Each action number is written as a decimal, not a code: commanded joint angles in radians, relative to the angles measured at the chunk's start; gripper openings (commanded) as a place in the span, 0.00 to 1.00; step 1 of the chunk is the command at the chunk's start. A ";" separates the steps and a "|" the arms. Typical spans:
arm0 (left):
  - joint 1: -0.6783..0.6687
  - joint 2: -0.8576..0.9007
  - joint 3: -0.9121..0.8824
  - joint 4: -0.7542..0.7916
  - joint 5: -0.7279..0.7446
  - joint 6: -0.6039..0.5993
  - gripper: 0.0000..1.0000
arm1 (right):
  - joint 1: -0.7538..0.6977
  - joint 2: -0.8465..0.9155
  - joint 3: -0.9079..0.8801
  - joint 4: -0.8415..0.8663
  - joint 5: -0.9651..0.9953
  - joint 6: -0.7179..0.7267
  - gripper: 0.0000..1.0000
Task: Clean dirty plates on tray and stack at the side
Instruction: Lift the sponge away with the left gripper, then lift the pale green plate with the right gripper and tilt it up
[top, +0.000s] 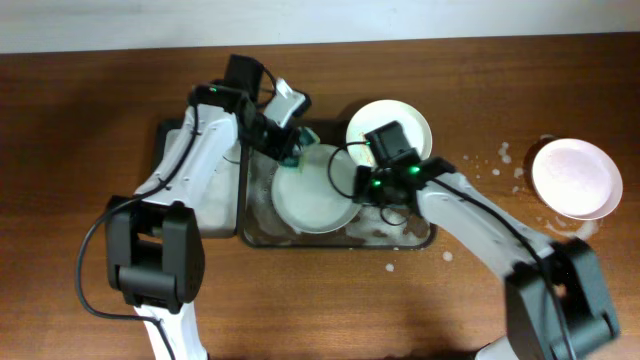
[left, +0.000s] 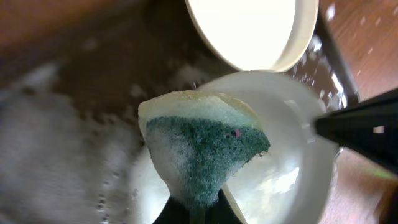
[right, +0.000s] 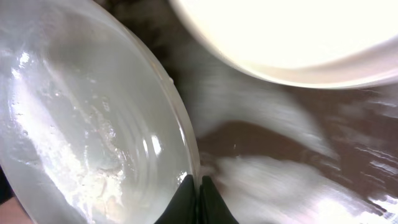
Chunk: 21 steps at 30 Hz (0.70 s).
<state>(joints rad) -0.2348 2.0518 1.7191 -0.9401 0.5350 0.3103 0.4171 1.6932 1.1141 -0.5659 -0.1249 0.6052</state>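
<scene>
Held above the foamy tray (top: 262, 232) at mid-frame, the wet plate (top: 312, 198) is pinched at its right rim by the right fingers (right: 198, 200), apparently to steady it for scrubbing. The left fingers (left: 194, 214) clamp a green-and-yellow sponge (left: 205, 140) over it. A second plate (top: 400, 112) sits upper right, and a third plate (top: 574, 178) rests on the bench (top: 100, 120), far right.
</scene>
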 joint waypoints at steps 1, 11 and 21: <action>0.036 -0.003 0.045 -0.003 0.063 -0.010 0.00 | -0.053 -0.129 0.003 -0.050 0.169 -0.034 0.04; 0.048 -0.002 0.044 0.026 0.023 -0.010 0.00 | 0.034 -0.437 0.005 -0.274 0.793 -0.052 0.04; 0.048 -0.002 0.044 0.027 0.023 -0.010 0.00 | 0.386 -0.398 0.004 -0.299 1.315 -0.230 0.04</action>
<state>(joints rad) -0.1894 2.0518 1.7489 -0.9165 0.5571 0.3103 0.7612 1.2709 1.1145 -0.8642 1.0245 0.4717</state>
